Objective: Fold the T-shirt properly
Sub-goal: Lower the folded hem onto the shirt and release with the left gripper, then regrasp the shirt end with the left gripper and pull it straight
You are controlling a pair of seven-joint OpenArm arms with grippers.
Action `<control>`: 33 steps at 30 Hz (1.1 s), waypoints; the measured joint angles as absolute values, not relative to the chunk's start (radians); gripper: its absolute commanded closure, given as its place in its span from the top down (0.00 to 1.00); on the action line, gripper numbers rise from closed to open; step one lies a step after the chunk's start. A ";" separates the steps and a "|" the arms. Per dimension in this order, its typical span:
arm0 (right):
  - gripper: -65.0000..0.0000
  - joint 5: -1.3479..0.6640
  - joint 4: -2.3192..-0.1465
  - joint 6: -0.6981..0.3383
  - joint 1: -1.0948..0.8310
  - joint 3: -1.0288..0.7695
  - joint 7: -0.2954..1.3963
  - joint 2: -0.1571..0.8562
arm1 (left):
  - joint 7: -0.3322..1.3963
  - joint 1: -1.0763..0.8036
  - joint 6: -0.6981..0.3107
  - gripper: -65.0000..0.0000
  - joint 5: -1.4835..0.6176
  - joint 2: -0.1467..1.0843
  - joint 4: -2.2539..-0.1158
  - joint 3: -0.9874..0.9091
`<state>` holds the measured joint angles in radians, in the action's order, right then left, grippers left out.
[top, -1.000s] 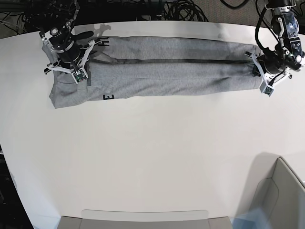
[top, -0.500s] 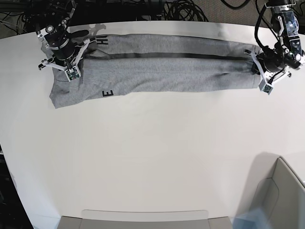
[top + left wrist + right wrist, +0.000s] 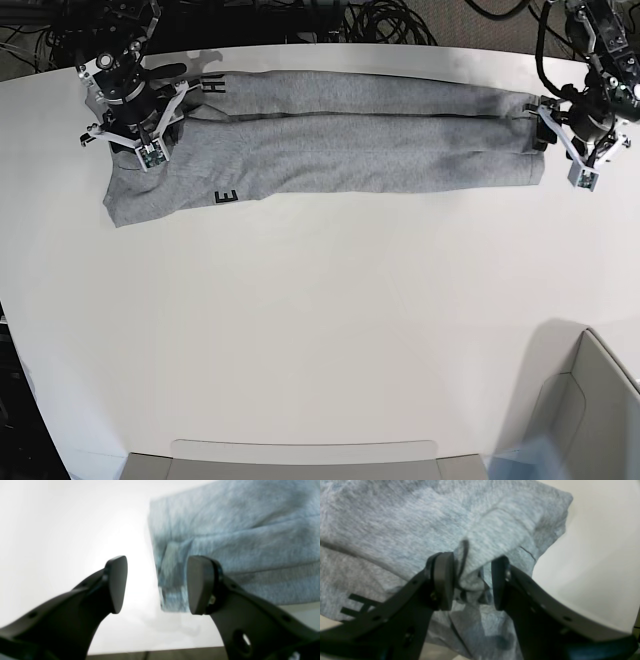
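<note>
The heather-grey T-shirt lies folded into a long strip across the far side of the white table. Black letters show near its left end. My right gripper is at that left end. In the right wrist view it is part open around a raised bunch of the shirt's fabric. My left gripper is at the strip's right end. In the left wrist view it is open, with the shirt's edge lying between the jaws, not pinched.
A grey bin stands at the front right corner. A flat grey tray lies along the front edge. Black cables hang behind the table's far edge, close to both arms.
My left gripper has opened, let go of the shirt's right end and risen slightly. My right gripper moved slightly up and left a second ago and holds still since.
</note>
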<state>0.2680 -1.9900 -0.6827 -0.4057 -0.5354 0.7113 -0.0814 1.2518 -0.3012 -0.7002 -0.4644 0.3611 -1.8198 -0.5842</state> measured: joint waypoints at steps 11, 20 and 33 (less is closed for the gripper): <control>0.38 0.268 -1.981 -0.683 -0.390 -0.536 0.711 -0.076 | 1.290 -0.224 -0.697 0.58 -0.459 0.331 -1.688 -0.608; 0.38 0.268 -1.971 -0.683 -0.390 -0.535 0.711 -0.075 | 1.217 -0.216 -0.696 0.58 -0.464 0.345 -1.540 -0.531; 0.38 0.283 -1.970 -0.683 -0.377 -0.535 0.711 -0.075 | 1.150 -0.198 -0.690 0.46 -0.472 0.302 -1.483 -0.381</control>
